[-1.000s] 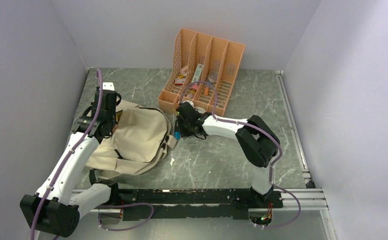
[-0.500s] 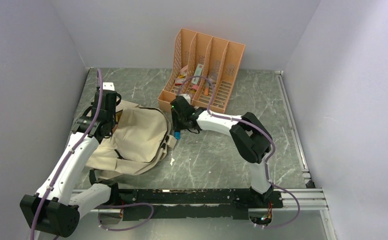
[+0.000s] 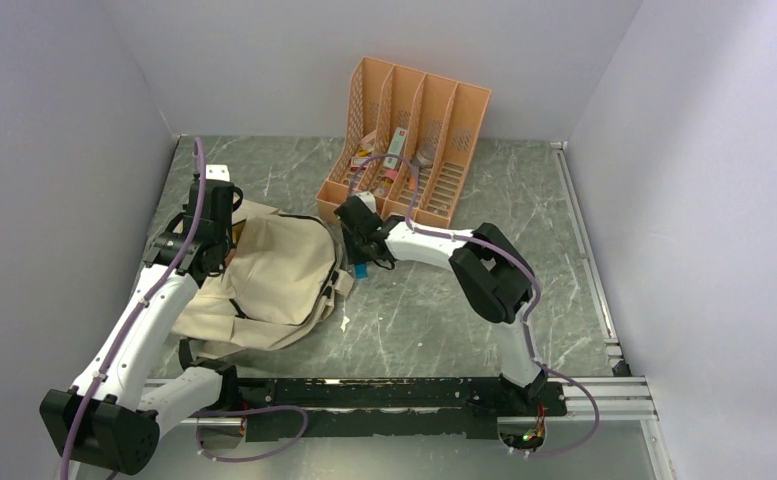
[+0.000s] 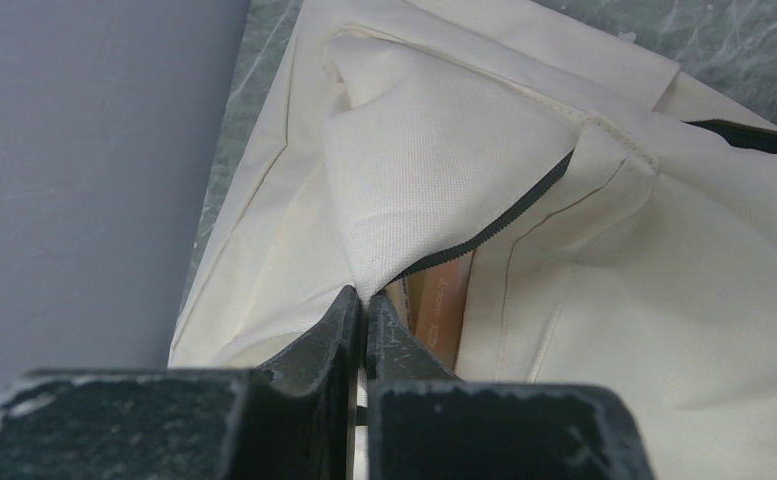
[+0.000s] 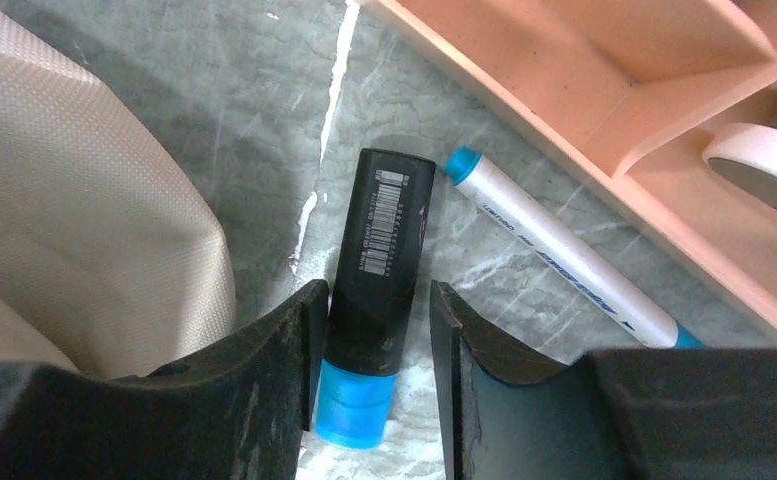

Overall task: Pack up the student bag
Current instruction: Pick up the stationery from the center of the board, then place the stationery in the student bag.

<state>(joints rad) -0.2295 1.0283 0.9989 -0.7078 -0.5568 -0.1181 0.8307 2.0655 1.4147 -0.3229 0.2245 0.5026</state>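
The beige student bag (image 3: 274, 275) lies on the left of the table, its zipper mouth (image 4: 524, 205) parted over an orange-brown item (image 4: 446, 300) inside. My left gripper (image 3: 219, 252) (image 4: 364, 298) is shut on the bag's fabric flap beside the zipper and holds it up. A black marker with a blue cap (image 5: 384, 250) (image 3: 360, 268) lies on the table by the bag's right edge. My right gripper (image 3: 357, 250) (image 5: 376, 300) is open and straddles it: the left finger touches the marker and a gap shows at the right finger.
A white pen with blue ends (image 5: 564, 255) lies just right of the marker. The orange file organizer (image 3: 409, 140) (image 5: 604, 110) stands close behind it, holding stationery and a white tape roll (image 5: 764, 160). Grey walls enclose the table on three sides.
My right arm has swung left toward the bag's edge, and its jaws now sit around the marker. The left arm and the bag have not moved.
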